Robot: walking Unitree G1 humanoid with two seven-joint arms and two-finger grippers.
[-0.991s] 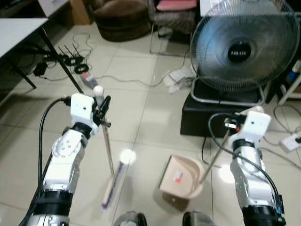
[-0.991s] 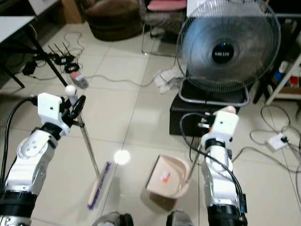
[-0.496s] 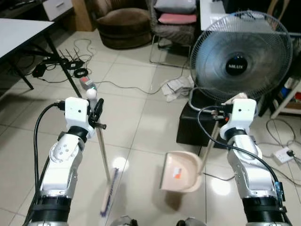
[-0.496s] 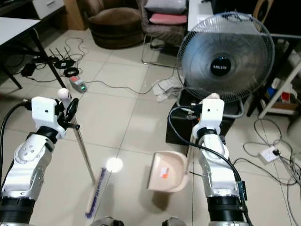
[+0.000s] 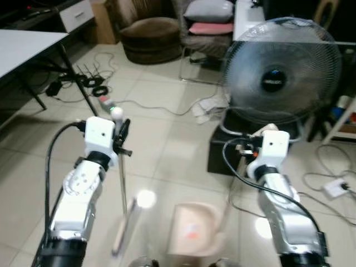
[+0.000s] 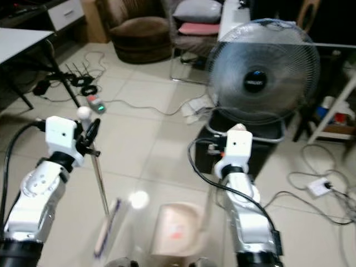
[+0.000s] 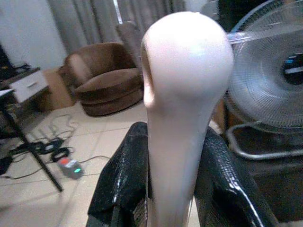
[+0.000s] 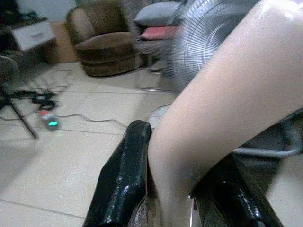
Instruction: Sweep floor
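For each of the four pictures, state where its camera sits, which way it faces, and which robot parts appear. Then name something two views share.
Left eye: on the head, facing down and forward; both arms, broom, dustpan.
Right eye: beside it, same scene.
Left wrist: along the left end effector, shut on the broom handle.
Right wrist: along the right end effector, shut on the dustpan handle.
Shared: fan and brown armchair.

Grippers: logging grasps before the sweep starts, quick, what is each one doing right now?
Left gripper: jaws closed on the broom handle, just below its rounded tip.
Right gripper: jaws closed on the dustpan handle.
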